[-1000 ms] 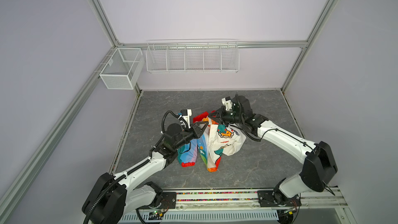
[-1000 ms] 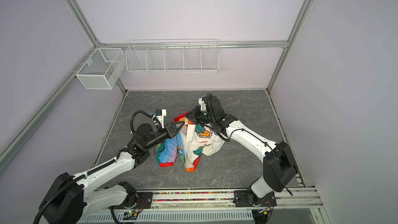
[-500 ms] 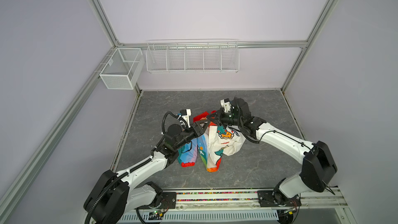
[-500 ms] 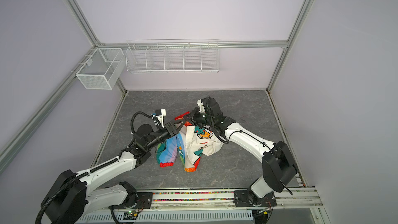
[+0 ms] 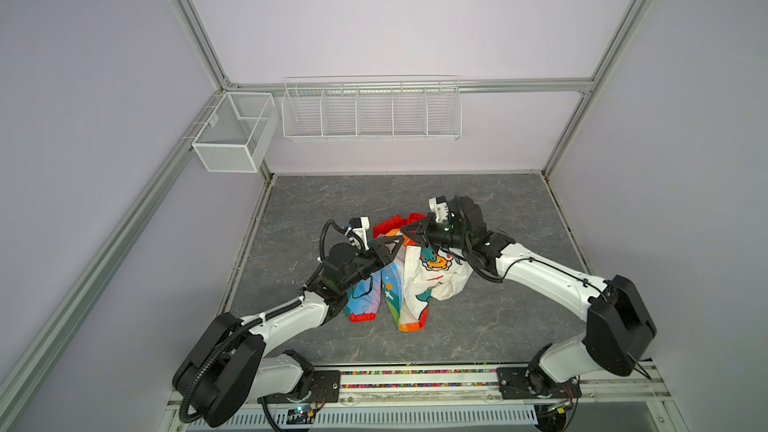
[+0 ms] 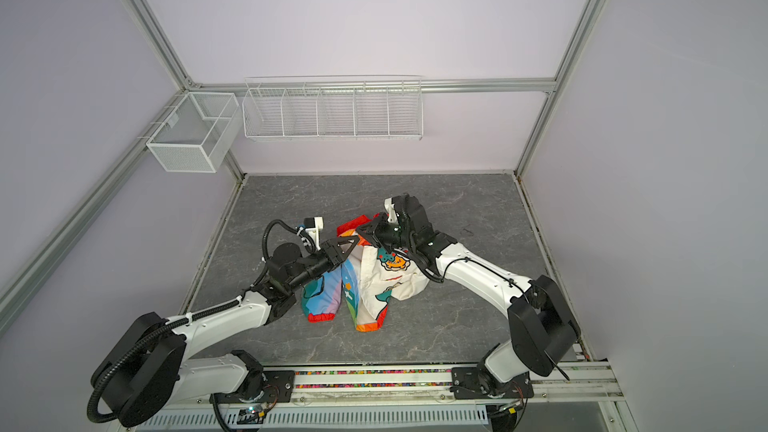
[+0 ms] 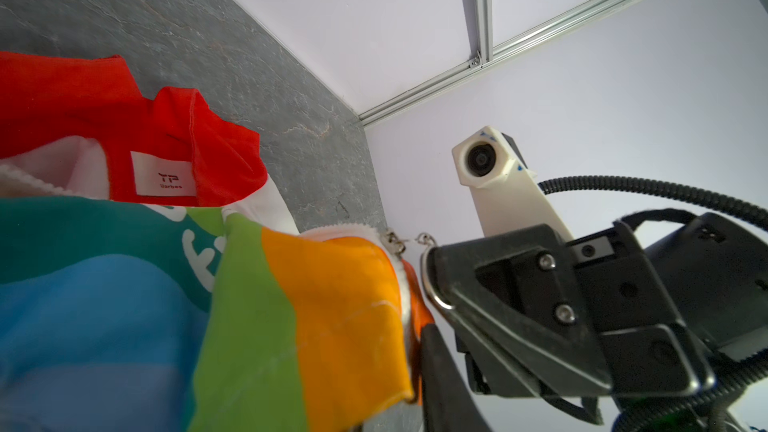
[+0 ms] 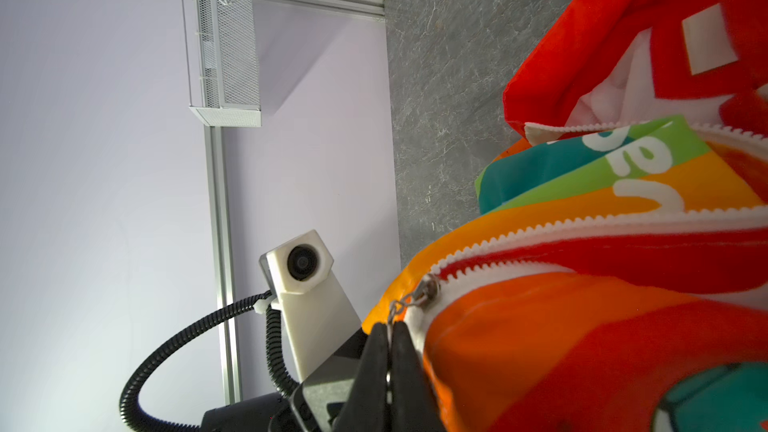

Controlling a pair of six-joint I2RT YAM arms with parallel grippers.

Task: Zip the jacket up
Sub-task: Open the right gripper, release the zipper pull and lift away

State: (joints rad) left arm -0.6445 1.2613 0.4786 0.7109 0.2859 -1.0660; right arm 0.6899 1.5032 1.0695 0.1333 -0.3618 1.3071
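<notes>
My right hand is clamped on the zipper pull. The jacket lies bunched on the desk, collar lifted. I cannot tell if my left hand grips it; if not, the jacket could ride along unzipped.

Matt cloth jacket; shiny metal zipper pull.

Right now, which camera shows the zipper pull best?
The right wrist view: the zipper pull is close and sharp, pinched by the right gripper. Left wrist view shows it smaller; both top views hide it.
</notes>
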